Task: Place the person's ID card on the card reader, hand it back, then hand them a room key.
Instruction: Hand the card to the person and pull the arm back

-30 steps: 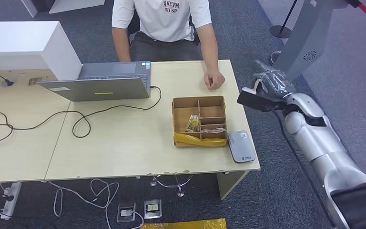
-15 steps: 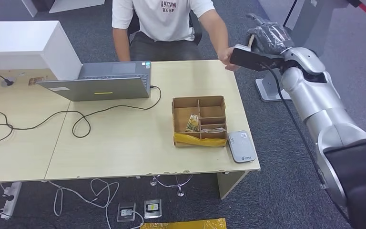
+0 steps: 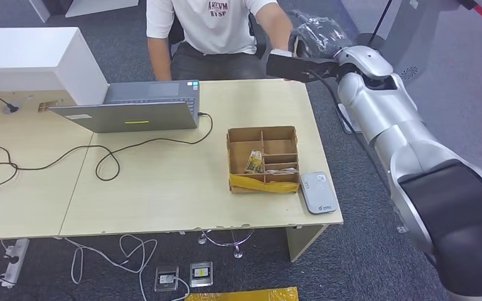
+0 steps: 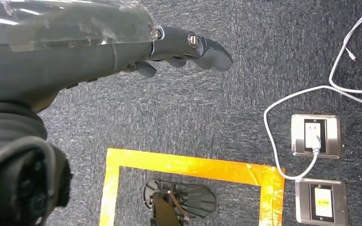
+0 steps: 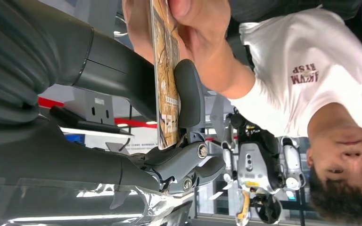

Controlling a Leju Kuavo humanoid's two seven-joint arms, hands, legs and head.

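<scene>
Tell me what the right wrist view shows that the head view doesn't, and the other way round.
Right wrist view alone: a card standing edge-on between the robot's thumb and fingers, with the person's hand pinching its other end.

Head view alone: the table with the laptop, the cardboard box and the grey card reader beside the box.

Both: the right hand raised towards the seated person's white T-shirt.
</scene>
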